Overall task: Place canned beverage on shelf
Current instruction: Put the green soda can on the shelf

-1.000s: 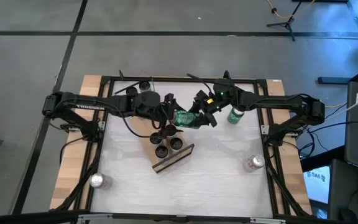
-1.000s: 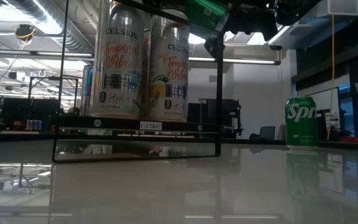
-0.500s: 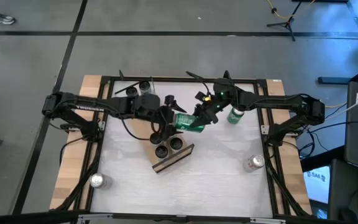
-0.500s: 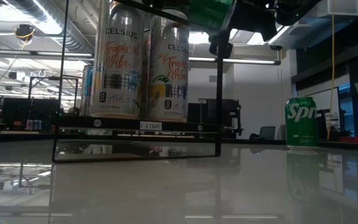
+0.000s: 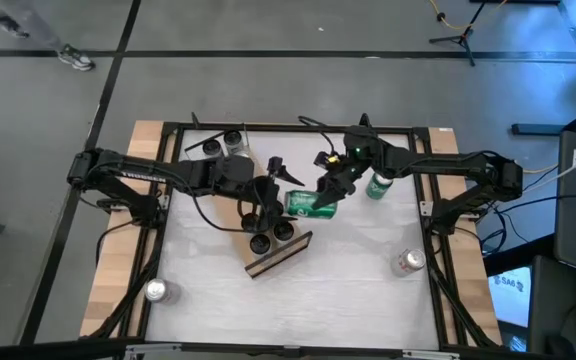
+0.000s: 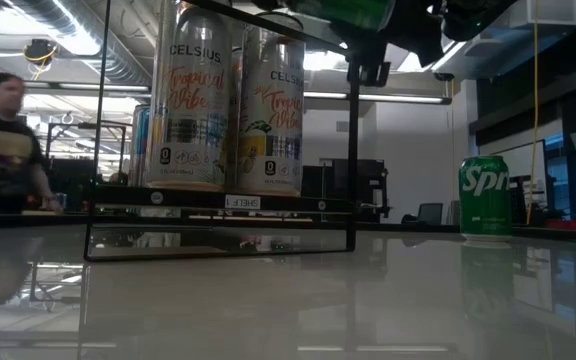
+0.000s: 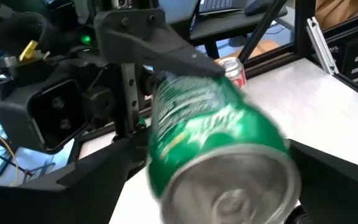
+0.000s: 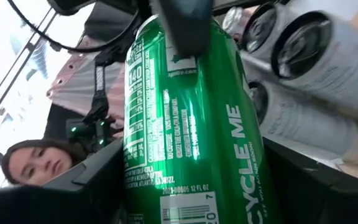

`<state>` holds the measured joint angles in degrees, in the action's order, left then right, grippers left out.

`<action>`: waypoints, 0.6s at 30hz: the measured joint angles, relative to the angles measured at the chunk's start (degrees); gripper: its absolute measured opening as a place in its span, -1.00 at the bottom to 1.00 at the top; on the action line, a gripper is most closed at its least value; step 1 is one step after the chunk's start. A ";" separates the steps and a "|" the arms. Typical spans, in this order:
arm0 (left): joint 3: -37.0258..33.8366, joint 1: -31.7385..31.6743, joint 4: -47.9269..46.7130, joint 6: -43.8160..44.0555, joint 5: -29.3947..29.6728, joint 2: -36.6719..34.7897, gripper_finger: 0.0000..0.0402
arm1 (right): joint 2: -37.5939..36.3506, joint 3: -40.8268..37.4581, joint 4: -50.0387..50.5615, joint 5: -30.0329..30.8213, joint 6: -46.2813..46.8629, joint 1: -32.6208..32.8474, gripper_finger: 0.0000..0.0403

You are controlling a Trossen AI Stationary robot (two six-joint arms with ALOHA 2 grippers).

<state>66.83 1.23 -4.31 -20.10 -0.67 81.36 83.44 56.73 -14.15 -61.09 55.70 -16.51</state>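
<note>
A green can hangs level above the near right corner of the shelf, a light-wood board on which tall white cans stand upright. My right gripper comes from the table's right and is shut on the green can. My left gripper comes from the left and is open. Its fingers stand on either side of the can's left end. My right gripper pinches the green can's round side between its two fingers. The fingers come about level from the table's right and lie along the can. The can is lifted clear and lies on its side in the air. My left gripper: whether its open fingers touch the can's left end, I cannot tell.
A second green can stands upright behind my right arm. Silver cans stand near the right edge, at the near left corner and at the far edge. A person shows in the room beyond the table.
My right gripper has rolled at the wrist while staying in place, keeping its hold. The green can has turned with it and shifted a little toward the table's right and near side. My left gripper stays open beside it. A person has walked into the room behind.
</note>
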 joint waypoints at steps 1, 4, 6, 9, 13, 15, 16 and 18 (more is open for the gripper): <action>0.00 0.00 0.09 0.01 0.01 0.00 0.97 | 0.00 0.00 -0.44 -0.45 0.02 0.00 0.49; 0.00 0.00 0.08 0.05 0.00 0.00 0.97 | 0.00 0.00 -3.97 -1.81 0.02 0.00 0.49; 0.00 0.00 0.10 0.23 -0.02 0.00 0.97 | 0.00 0.00 -7.29 -2.83 0.03 0.00 0.49; 0.00 0.27 0.18 0.31 -0.02 0.00 0.97 | -0.04 0.00 -11.45 -3.40 1.67 0.00 0.49; 0.00 1.17 1.45 -0.48 -0.02 0.00 0.97 | -0.04 0.00 -12.58 -3.44 3.25 0.00 0.49; 0.00 1.69 1.65 -1.90 0.57 0.00 0.97 | -0.04 0.00 -12.53 -3.47 4.51 0.00 0.49; 0.00 1.95 2.00 -2.45 0.96 0.00 0.97 | -0.04 0.00 -12.57 -3.45 5.48 0.00 0.49; 0.00 2.35 3.28 -3.12 2.05 0.00 0.97 | -0.04 0.00 -12.53 -3.29 6.82 0.03 0.49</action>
<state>66.83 3.58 -1.03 -23.22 1.38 81.36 83.40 56.73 -26.68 -64.39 62.53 -16.48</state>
